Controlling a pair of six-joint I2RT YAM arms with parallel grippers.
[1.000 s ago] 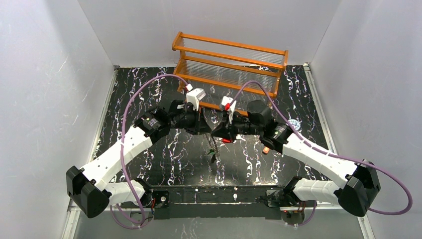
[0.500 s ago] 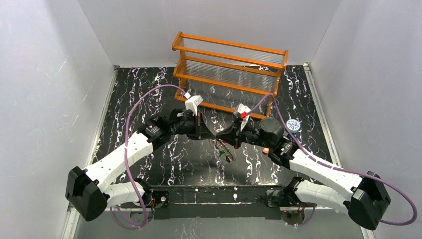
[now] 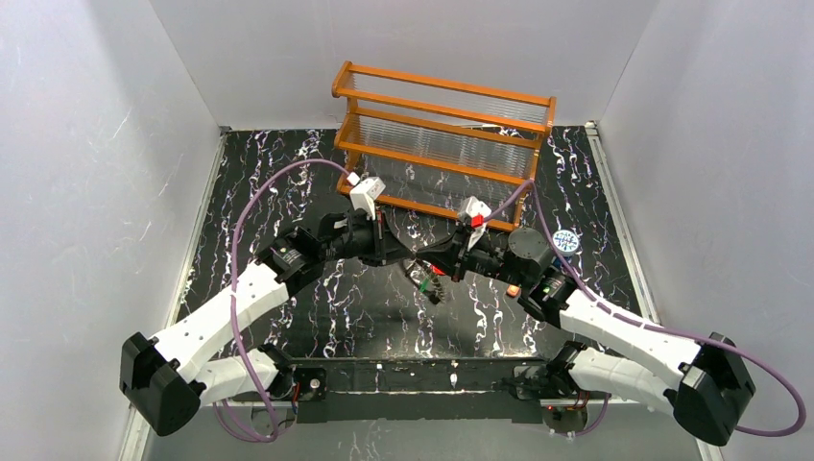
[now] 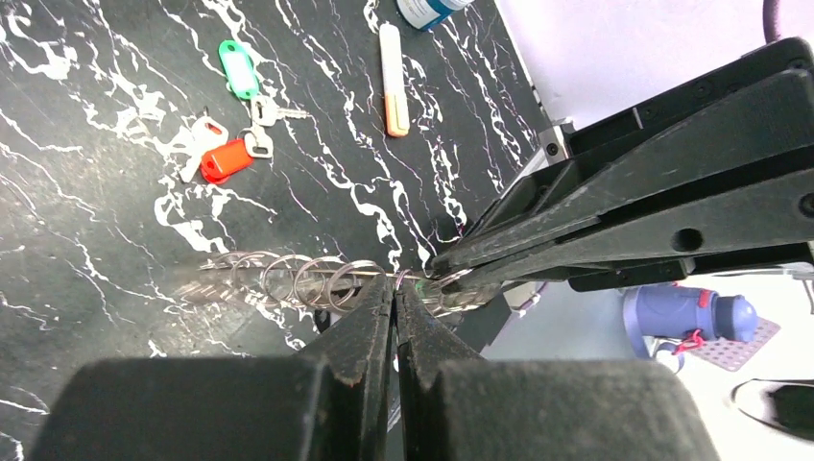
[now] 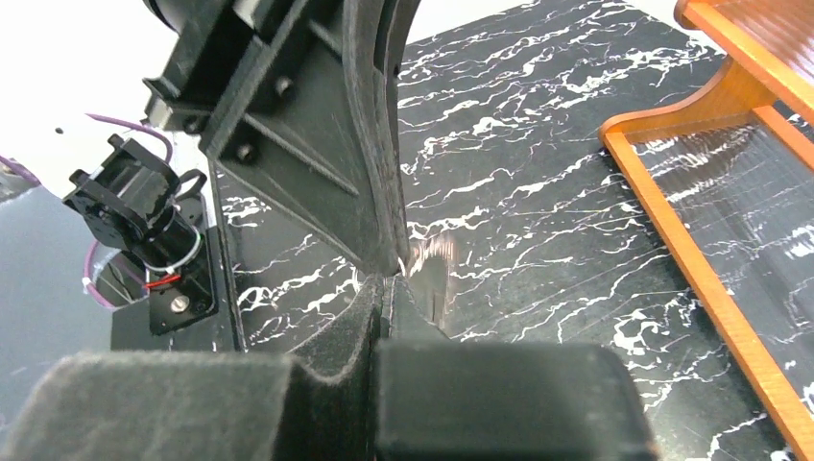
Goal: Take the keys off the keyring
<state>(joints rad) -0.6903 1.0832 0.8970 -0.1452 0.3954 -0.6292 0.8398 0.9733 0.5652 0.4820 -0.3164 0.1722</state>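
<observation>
Claws first: left gripper [image 4: 394, 286] has its jaws fully closed, pinching the silvery wire of the keyring [image 4: 288, 279] and holding it in the air above the table [image 4: 96, 221]. The right gripper [image 4: 434, 277] meets it tip to tip, likewise clamped on the same wire; presumably one anchors while the other works the coil. The ring is smeared into a row of loops, and no key is discernible on it. The keys [image 4: 227, 160], with red and green heads, lie on the table beyond, apart from the ring; judged already off.
</observation>
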